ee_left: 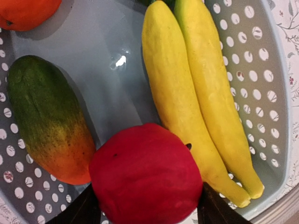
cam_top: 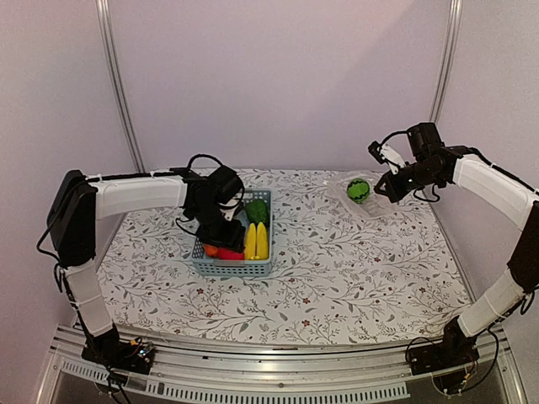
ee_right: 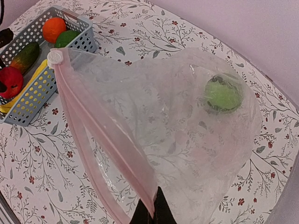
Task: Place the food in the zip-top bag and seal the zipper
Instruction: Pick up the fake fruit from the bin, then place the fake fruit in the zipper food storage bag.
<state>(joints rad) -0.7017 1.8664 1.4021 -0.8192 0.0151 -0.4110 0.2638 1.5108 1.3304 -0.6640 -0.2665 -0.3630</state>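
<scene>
My left gripper (ee_left: 147, 210) reaches down into the light-blue basket (ee_left: 261, 70), one finger pressed on each side of a red fruit (ee_left: 145, 172). Beside it lie two yellow bananas (ee_left: 187, 93), an orange-green piece (ee_left: 46, 121) and an orange (ee_left: 28, 11). In the top view the left gripper (cam_top: 221, 231) is over the basket's left half. My right gripper (ee_right: 153, 207) is shut on the pinkish zipper strip (ee_right: 107, 135) of the clear zip-top bag (ee_right: 177, 130) and holds its mouth up. A green fruit (ee_right: 223, 93) lies inside the bag.
The basket (cam_top: 234, 268) stands left of centre on the floral cloth; the bag (cam_top: 364, 200) lies at the back right near the wall. A white slider (ee_right: 55, 57) sits at the zipper's far end. A green piece (ee_right: 67, 37) lies at the basket's far end.
</scene>
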